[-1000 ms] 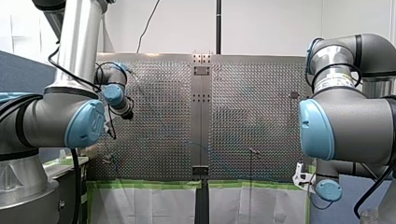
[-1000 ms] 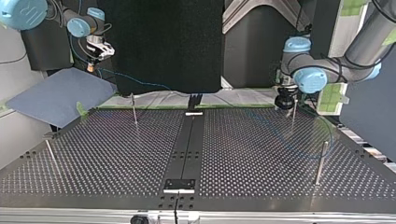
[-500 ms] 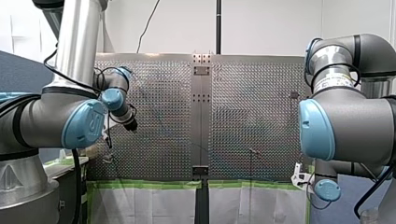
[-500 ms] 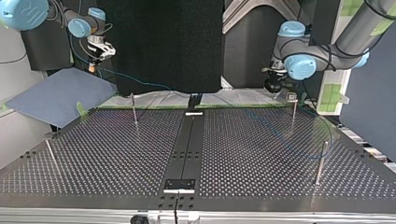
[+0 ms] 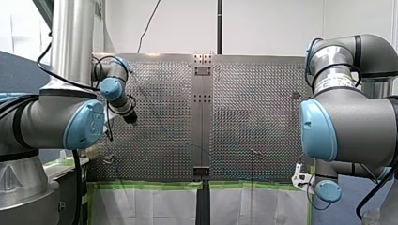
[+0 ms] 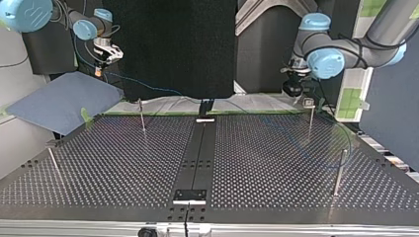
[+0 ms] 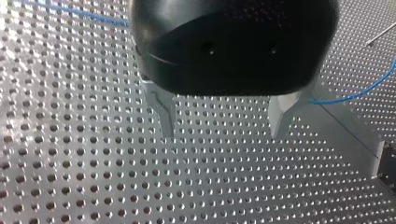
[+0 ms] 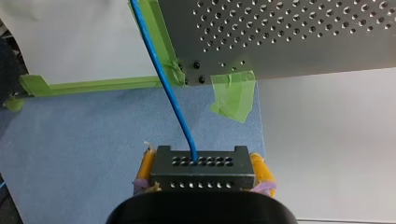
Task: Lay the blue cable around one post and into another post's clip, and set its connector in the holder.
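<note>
The blue cable [image 6: 138, 85], in the top view, leaves the right gripper [image 6: 99, 69], which hangs off the table's [image 6: 123, 163] far left corner above a blue mat [image 6: 59, 101], and runs toward the far edge. A faint loop lies near the table's right edge between the clip post [image 6: 310, 118] and a plain post [image 6: 339, 170], too thin there to tell whether it touches either. The left gripper [image 6: 293, 94] hovers just beside the clip post's head, so a careless descent could knock it.

In the front view, the left gripper hangs over the table's left half, well apart from the right arm at the near right corner. That leaves a long unsupported span that can sag or snag on a post.

In the left wrist view, the metal fingers [image 7: 163, 112] stand wide apart with nothing between them, and the cable passes just beside one of them. Coming straight down could pin the cable under a tip rather than catch it.

In the right wrist view, yellow pads [image 8: 147, 165] clamp the dark connector [image 8: 203, 179] by its ends, and the cable rises toward the table's taped corner. A further pull would likely drag the loop off its post, and the connector could twist in so narrow a hold.
</note>
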